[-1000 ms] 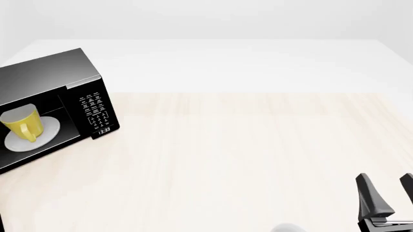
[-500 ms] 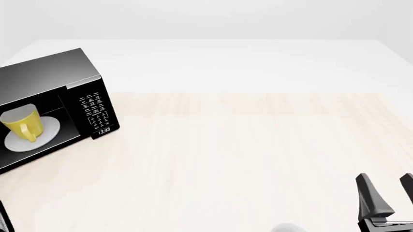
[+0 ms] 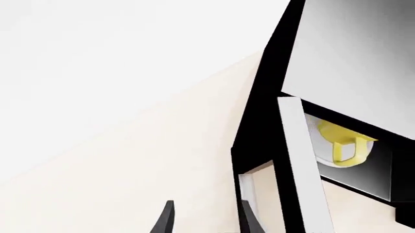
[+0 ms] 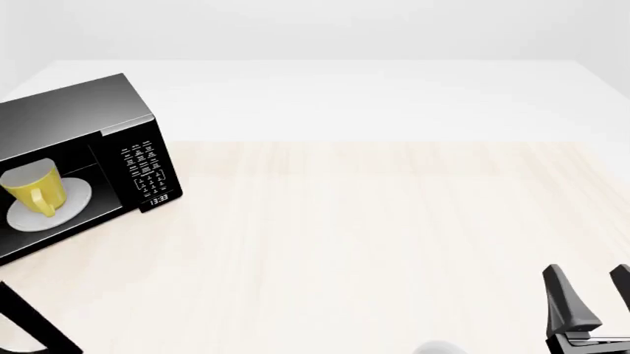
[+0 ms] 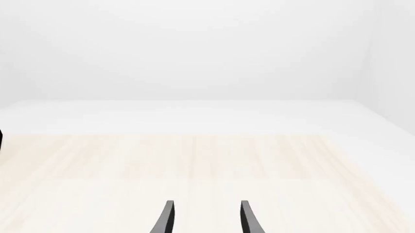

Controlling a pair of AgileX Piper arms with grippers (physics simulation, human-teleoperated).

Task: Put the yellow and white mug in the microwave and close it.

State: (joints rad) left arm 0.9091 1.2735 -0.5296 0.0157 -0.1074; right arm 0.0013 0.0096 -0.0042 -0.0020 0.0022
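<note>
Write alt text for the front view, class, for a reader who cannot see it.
A yellow and white mug stands on the white turntable plate inside an open black microwave at the far left of a pale wooden table. The right gripper, open and empty, shows at the lower right corner.

Black right gripper (image 4: pixel 591 299), tapered matte black jaws, angular base

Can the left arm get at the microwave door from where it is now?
Probably yes. The left gripper is open and empty, close beside the open door of the microwave; nothing lies between them. The mug already sits inside.
</note>
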